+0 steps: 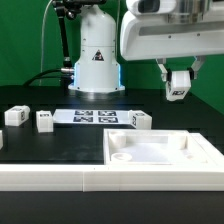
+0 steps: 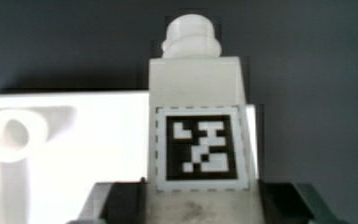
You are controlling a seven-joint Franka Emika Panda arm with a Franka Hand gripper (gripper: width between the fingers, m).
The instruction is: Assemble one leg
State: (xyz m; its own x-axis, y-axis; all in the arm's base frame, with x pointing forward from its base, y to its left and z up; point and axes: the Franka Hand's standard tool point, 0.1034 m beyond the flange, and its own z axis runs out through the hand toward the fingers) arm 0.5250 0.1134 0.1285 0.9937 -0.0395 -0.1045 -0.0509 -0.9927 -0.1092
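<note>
My gripper (image 1: 178, 78) is shut on a leg (image 1: 179, 88), a small white block, and holds it in the air above the table at the exterior view's right. In the wrist view the leg (image 2: 201, 95) sticks out from between the fingers (image 2: 126, 203), with its black-and-white tag (image 2: 201, 146) facing the camera and a rounded threaded tip (image 2: 192, 40) at its far end. The gripper (image 2: 201, 204) grips the leg's near end. The wide white tray-like panel (image 1: 160, 158) lies below and in front, and in the wrist view (image 2: 60, 125) one round corner recess (image 2: 11, 136) shows beside the leg.
Four more white legs stand on the black table: three at the exterior view's left (image 1: 15, 116) (image 1: 44, 121) and one behind the panel (image 1: 139, 121). The marker board (image 1: 95, 116) lies flat in front of the robot's base (image 1: 95, 60).
</note>
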